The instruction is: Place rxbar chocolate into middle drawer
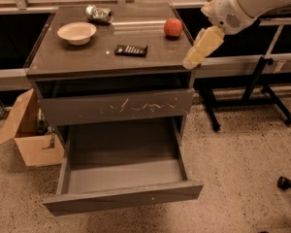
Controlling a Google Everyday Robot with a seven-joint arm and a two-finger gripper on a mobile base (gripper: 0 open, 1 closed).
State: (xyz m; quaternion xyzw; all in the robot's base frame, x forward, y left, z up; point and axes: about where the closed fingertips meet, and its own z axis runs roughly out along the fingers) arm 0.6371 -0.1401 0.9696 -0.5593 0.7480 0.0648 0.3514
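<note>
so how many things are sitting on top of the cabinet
4: a bowl at back left, a crushed can behind it, the rxbar chocolate near the middle, a red fruit at back right. The tool hovers by the right edge of the cabinet top. Nothing seems hidden.

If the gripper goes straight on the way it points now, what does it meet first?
The gripper, at the grey cabinet top's right edge, points down and left. It would probably meet that top's front right corner first, well short of the flat black wrapped bar; depth is unclear.
</note>
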